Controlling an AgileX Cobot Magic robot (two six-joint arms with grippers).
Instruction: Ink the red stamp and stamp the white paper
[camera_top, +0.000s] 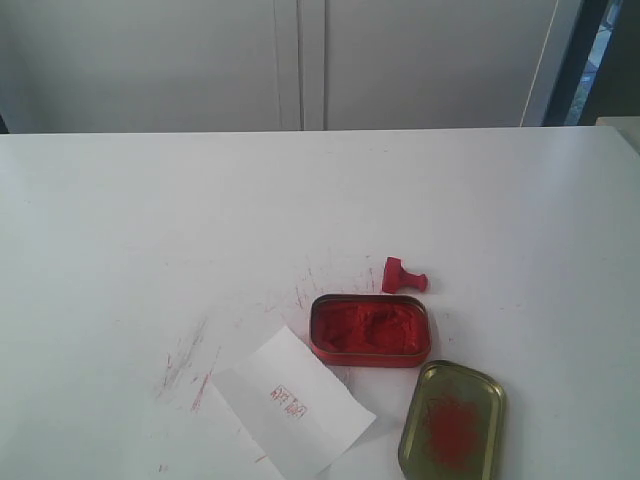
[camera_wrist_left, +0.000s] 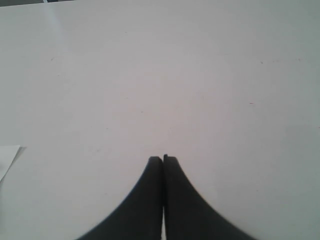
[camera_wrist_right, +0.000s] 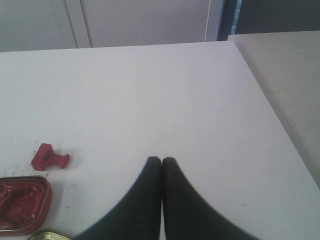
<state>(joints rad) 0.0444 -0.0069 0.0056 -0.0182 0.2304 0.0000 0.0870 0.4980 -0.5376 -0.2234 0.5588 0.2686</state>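
The red stamp lies on its side on the white table, just behind the open red ink tin; the right wrist view also shows the stamp and the tin. The white paper lies at the front, left of the tin, with a faint red print on it. One corner of the paper shows in the left wrist view. My left gripper is shut and empty over bare table. My right gripper is shut and empty, well to the side of the stamp. Neither arm appears in the exterior view.
The gold tin lid, smeared red inside, lies at the front right of the tin; its rim shows in the right wrist view. Red scratch marks streak the tabletop left of the paper. The table's right edge borders a grey surface.
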